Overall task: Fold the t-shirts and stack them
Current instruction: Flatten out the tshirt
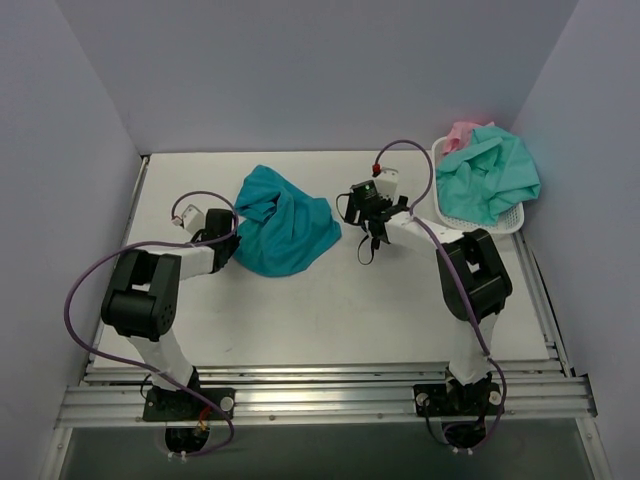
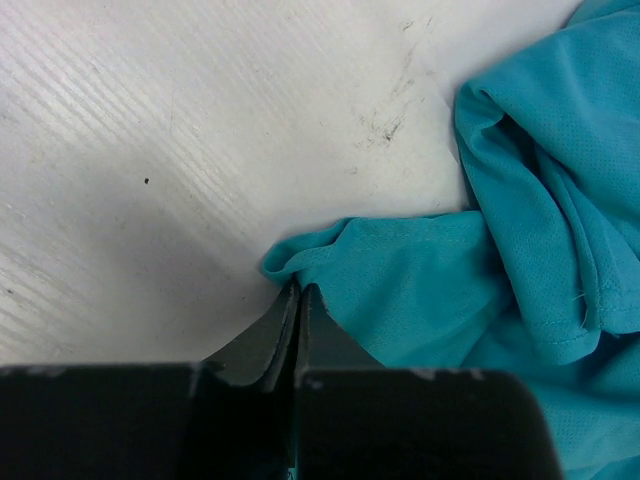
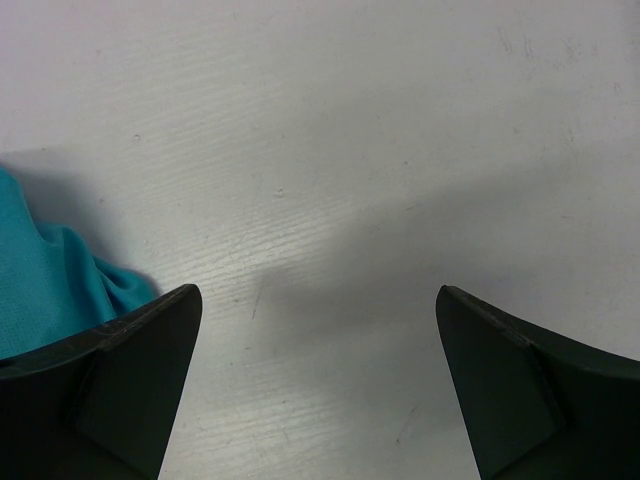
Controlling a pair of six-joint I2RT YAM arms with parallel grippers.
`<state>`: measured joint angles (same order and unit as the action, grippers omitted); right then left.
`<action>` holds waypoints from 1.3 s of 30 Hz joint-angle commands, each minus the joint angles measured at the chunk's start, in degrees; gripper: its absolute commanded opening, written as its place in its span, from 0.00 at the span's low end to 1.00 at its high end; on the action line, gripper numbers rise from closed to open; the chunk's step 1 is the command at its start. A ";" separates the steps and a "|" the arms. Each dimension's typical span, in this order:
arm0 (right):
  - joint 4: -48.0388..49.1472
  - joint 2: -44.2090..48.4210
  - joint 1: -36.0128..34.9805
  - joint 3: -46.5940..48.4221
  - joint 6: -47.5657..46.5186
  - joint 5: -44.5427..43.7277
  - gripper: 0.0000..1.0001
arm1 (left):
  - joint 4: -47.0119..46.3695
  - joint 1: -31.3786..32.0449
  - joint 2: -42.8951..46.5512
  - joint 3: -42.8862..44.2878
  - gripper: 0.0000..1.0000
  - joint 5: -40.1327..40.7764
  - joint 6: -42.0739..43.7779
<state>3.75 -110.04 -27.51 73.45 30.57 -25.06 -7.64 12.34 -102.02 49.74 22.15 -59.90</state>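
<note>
A deep teal-blue t-shirt [image 1: 285, 230] lies crumpled in a heap on the white table, left of centre. My left gripper [image 1: 230, 245] is at the heap's left edge. In the left wrist view its jaws [image 2: 298, 288] are pressed together, pinching a folded edge of the teal t-shirt [image 2: 480, 300]. My right gripper [image 1: 371, 238] hovers just right of the heap, open wide, with bare table between its fingers [image 3: 318, 290]. A bit of teal t-shirt [image 3: 50, 290] shows beside its left finger, apart from it.
A white perforated basket [image 1: 510, 222] stands at the back right corner, with a mint-green t-shirt [image 1: 490, 175] draped over it and a pink one [image 1: 462, 132] behind. Grey walls close in the table on three sides.
</note>
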 commanded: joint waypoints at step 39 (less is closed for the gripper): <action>9.26 26.37 -19.94 -15.97 7.93 0.02 1.00 | 32.60 17.63 1.03 68.48 0.02 2.03 35.73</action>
<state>11.90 -85.17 -43.24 56.62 37.58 -21.45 23.40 30.57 -100.27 116.95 24.58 -26.22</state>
